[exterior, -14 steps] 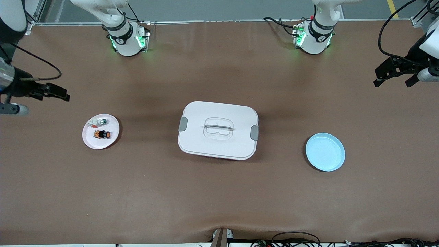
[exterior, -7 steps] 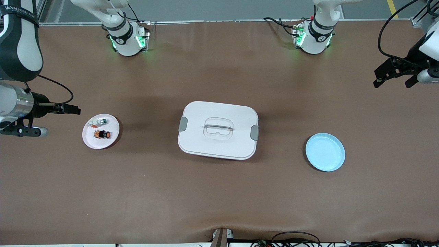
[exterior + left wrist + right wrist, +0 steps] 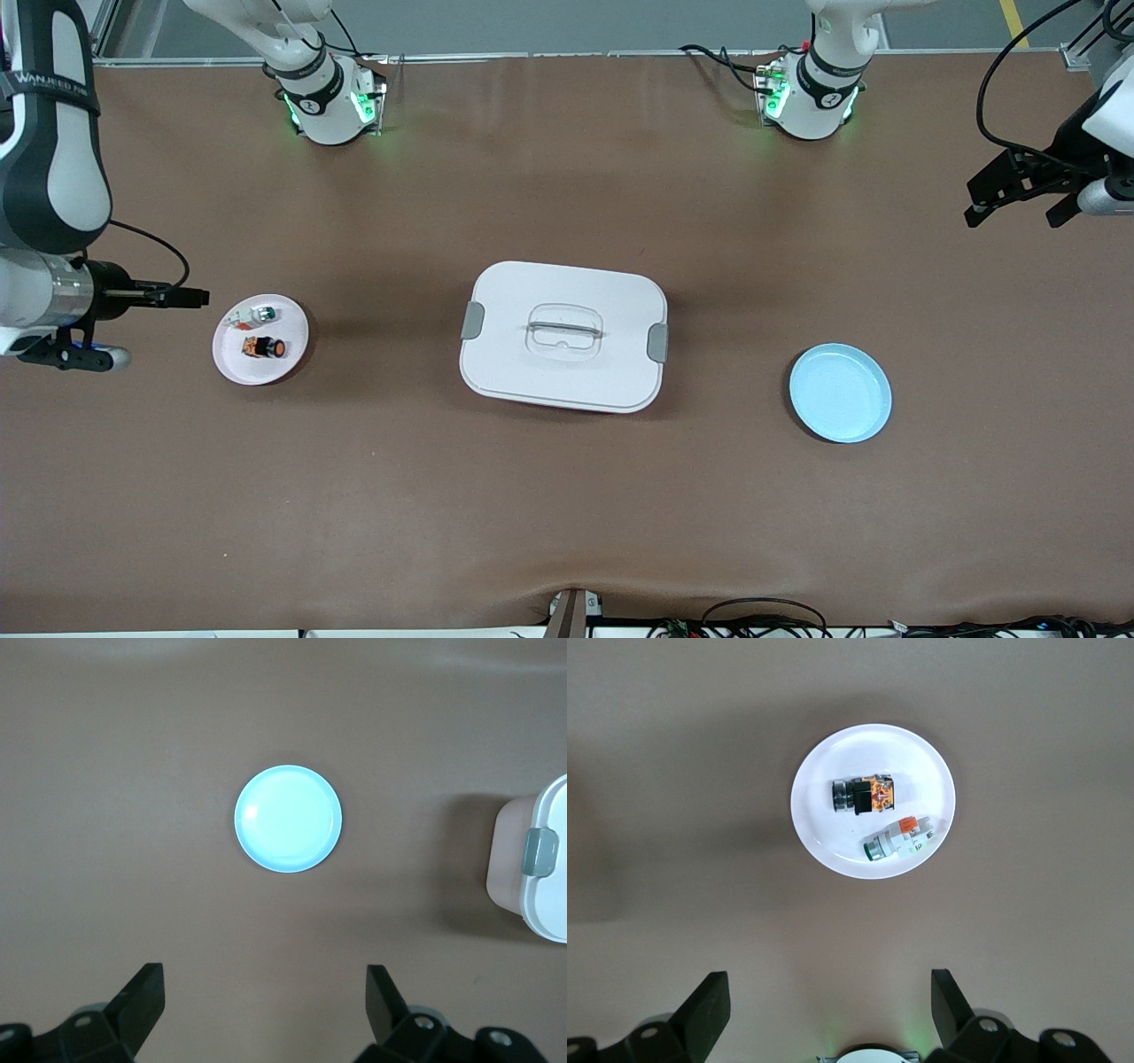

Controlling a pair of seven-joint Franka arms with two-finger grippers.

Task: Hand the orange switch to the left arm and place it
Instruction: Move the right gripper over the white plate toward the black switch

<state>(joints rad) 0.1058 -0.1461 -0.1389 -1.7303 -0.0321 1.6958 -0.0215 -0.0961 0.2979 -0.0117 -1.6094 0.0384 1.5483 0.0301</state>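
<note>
The orange switch [image 3: 265, 347] lies on a small white plate [image 3: 289, 330] toward the right arm's end of the table, black-bodied with an orange face. In the right wrist view the orange switch [image 3: 864, 795] lies on that plate [image 3: 824, 826]. My right gripper [image 3: 182, 298] hovers over the bare table beside the plate; it is open [image 3: 828, 1001] and holds nothing. The white box [image 3: 563, 335] with grey clips stands mid-table, and the left wrist view catches the box's corner [image 3: 542, 895]. My left gripper [image 3: 1015, 208] waits high over the left arm's end, open [image 3: 263, 997] and empty.
A white-and-green part [image 3: 261, 314] shares the white plate with the switch, and the same part [image 3: 899, 837] shows in the right wrist view. A light blue plate [image 3: 840, 392] sits toward the left arm's end; the left wrist view has this blue plate [image 3: 288, 819] below it.
The right arm has swung in and turned, carrying its gripper close beside the white plate. The left arm has hardly moved.
</note>
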